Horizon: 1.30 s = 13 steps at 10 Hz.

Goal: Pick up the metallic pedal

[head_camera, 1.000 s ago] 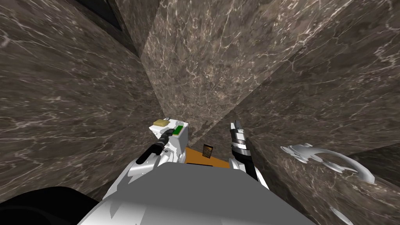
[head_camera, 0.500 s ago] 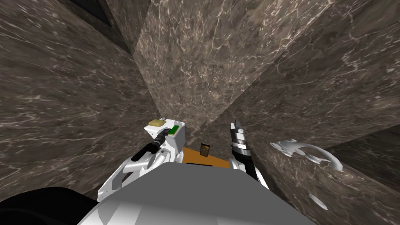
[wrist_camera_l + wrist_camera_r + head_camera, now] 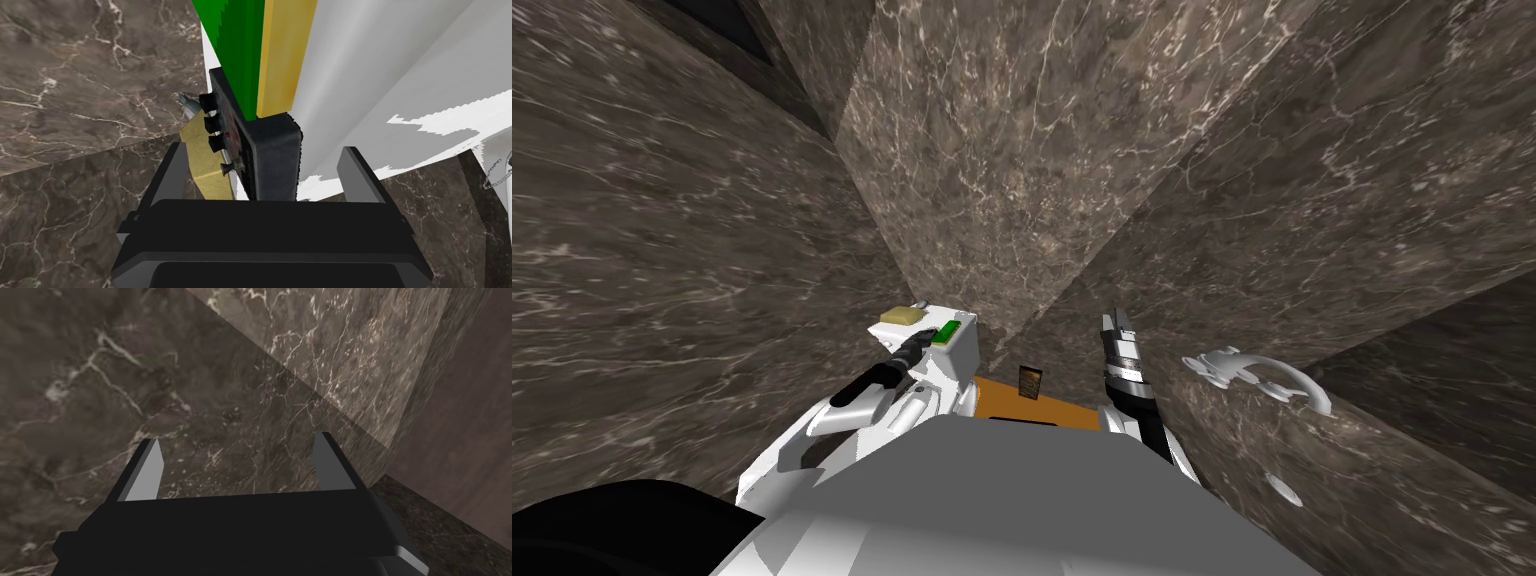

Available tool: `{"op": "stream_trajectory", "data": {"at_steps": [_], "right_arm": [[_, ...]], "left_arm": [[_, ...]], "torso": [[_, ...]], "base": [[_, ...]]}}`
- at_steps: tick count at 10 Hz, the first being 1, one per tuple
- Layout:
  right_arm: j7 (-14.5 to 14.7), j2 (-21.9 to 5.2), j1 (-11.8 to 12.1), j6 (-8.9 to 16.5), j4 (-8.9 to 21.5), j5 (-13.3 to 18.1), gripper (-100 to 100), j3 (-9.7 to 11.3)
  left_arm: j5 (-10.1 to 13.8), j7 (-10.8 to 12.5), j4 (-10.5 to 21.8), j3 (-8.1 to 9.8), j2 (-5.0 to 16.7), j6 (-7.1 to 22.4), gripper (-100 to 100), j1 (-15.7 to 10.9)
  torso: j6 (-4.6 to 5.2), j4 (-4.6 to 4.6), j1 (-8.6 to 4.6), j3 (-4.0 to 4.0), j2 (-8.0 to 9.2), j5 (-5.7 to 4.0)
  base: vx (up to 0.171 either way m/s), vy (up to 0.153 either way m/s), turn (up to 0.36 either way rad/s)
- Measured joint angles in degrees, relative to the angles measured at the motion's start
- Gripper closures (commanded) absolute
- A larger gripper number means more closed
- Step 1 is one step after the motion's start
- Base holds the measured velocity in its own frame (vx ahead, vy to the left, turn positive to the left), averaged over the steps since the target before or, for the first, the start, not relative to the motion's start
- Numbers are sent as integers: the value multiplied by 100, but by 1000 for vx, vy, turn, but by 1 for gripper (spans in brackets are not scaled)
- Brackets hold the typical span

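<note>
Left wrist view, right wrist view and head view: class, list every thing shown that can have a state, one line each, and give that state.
left gripper: open, one finger on either side of the pedal, touching neither side.
pedal: dark and knobbed, ungripped, lying on the white box beside a green slab.
right gripper: open, empty, facing a marbled wall.

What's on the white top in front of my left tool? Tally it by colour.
Dark pedal with knobs: 1
Green-and-yellow block: 1
Tan block: 1
Small silvery piece beside the tan block, kind unclear: 1
Total: 4
</note>
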Motion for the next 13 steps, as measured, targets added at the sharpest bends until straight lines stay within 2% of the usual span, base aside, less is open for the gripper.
{"op": "stream_trajectory", "data": {"at_steps": [2,3,7,8,9,13], "right_arm": [[0,0,0,0,0,0,0,0],[0,-1,1,0,0,0,0,-1],[0,-1,1,0,0,0,0,-1],[0,-1,1,0,0,0,0,-1],[0,-1,1,0,0,0,0,-1],[0,-2,1,0,0,0,0,-2]], "left_arm": [[191,52,312,107,276,-98,-100,-108],[208,61,335,117,294,-113,100,-113],[207,62,338,114,288,-106,100,-105],[207,62,338,114,289,-106,0,-105],[207,62,338,114,289,-106,100,-105],[-197,-49,-171,-118,-186,95,100,13]], "torso": [[6,2,16,-8,-18,-2],[6,1,29,-11,-24,0],[12,2,41,-16,-34,0],[12,2,41,-16,-35,0],[12,2,41,-16,-35,0],[15,-1,60,-21,-42,5]], "base": [[-8,-51,-28],[-3,-7,9],[0,0,0],[0,0,0],[13,71,86],[19,78,40]]}}
